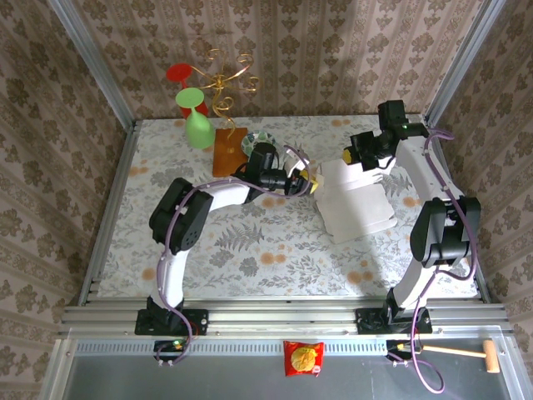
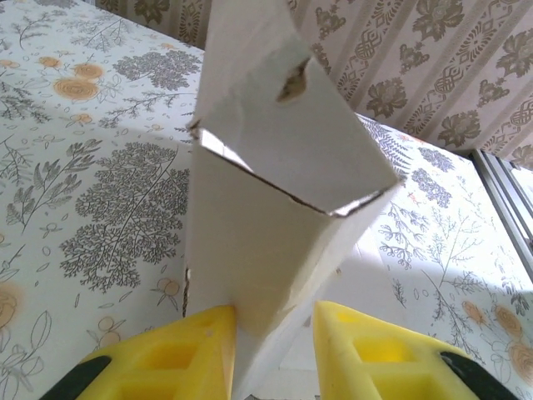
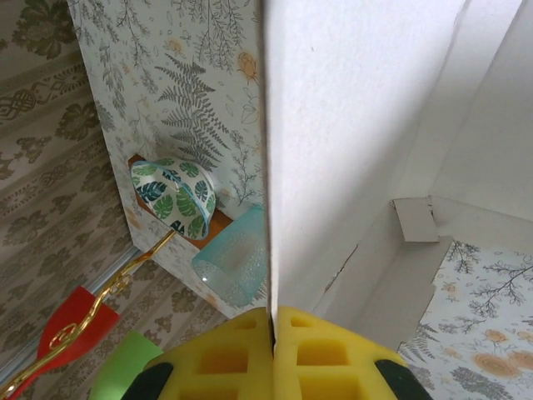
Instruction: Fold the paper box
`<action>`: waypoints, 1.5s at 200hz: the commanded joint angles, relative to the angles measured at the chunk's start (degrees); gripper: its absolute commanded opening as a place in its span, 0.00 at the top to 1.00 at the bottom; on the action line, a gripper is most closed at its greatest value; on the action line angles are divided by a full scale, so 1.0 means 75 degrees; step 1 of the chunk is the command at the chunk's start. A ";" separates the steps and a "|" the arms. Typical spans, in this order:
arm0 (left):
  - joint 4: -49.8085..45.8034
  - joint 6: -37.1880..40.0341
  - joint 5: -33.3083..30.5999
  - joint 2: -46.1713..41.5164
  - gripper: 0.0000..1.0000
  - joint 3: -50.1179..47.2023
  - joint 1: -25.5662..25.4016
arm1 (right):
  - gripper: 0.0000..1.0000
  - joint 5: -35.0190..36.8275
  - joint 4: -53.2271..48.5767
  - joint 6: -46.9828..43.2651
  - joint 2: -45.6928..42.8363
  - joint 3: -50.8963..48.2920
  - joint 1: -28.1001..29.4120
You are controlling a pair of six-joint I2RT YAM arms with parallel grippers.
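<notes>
The paper box (image 1: 360,208) is a pale white cardboard piece, partly folded, lying right of the table's middle. My left gripper (image 1: 315,185) is at its left edge. In the left wrist view a folded flap (image 2: 275,192) with a small cut hole stands up between the yellow fingers (image 2: 204,354). The left pad rests on it and the right pad sits beside the fold, but the gripper (image 2: 275,321) is still open around it. My right gripper (image 1: 356,160) is at the box's far edge. It is shut on a thin upright wall (image 3: 350,125), pinched between the pads (image 3: 273,312).
A teal cup (image 3: 237,254) and a leaf-patterned bowl (image 3: 175,196) sit by the brown wooden board (image 1: 229,150) behind the left gripper. A green glass (image 1: 197,125), a red glass (image 1: 179,73) and a gold wire stand (image 1: 223,79) are at the back left. Metal rails edge the table.
</notes>
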 commanded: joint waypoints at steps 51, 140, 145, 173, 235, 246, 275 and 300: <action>0.0522 -0.0472 0.0013 0.0379 0.72 0.0517 -0.0129 | 1.00 -0.0370 0.0627 -0.0068 0.0193 0.0080 -0.0027; 0.0741 -0.0798 -0.0090 0.0627 0.70 0.0697 -0.0263 | 1.00 -0.0433 0.1042 -0.0172 0.0313 -0.0206 -0.0039; 0.0754 -0.0809 -0.0090 0.0634 0.70 0.0697 -0.0273 | 1.00 -0.0437 0.1092 -0.0201 0.0326 -0.0218 -0.0039; 0.0841 -0.0914 -0.0154 0.0707 0.71 0.0674 -0.0293 | 1.00 -0.0494 0.1389 -0.0353 0.0352 -0.0316 -0.0039; 0.1299 -0.1344 -0.0455 0.0733 0.70 0.0546 -0.0363 | 1.00 -0.0585 0.1964 -0.0154 0.0327 -0.0783 -0.0051; 0.1334 -0.1372 -0.0469 0.0733 0.70 0.0516 -0.0389 | 1.00 -0.0593 0.2214 -0.0114 0.0339 -0.0803 -0.0062; 0.1424 -0.1430 -0.0510 0.0710 0.70 0.0419 -0.0433 | 1.00 -0.0613 0.2332 -0.0087 0.0384 -0.0772 -0.0074; 0.1563 -0.1505 -0.0528 0.0653 0.69 0.0302 -0.0451 | 1.00 -0.0662 0.2386 -0.0142 0.0421 -0.0764 -0.0104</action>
